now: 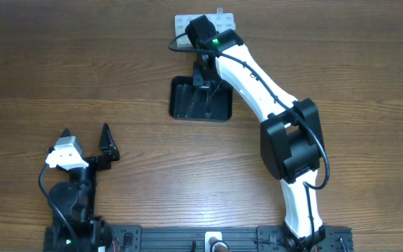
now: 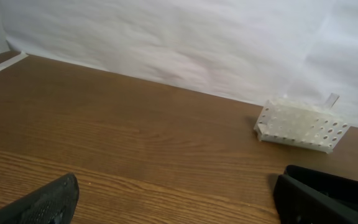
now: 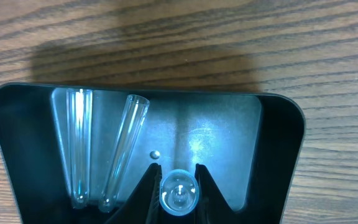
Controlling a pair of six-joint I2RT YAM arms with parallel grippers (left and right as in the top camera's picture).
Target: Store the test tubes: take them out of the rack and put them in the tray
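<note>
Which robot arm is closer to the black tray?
The right. The right gripper hangs over the tray, a test tube in its fingers. The left gripper sits far away from it, open.

— What does it all stand on?
— A brown wooden table top with a long, streaky grain (image 1: 61, 63).
— And behind it?
— A plain white backdrop, faintly creased like paper or cloth (image 2: 166, 43), rises at the table's far edge. A narrow pale strip (image 2: 2, 66) runs along the wood at one corner, below the backdrop.
— The light?
— Soft and even, with a dull sheen on the wood and only faint shadows.
</note>
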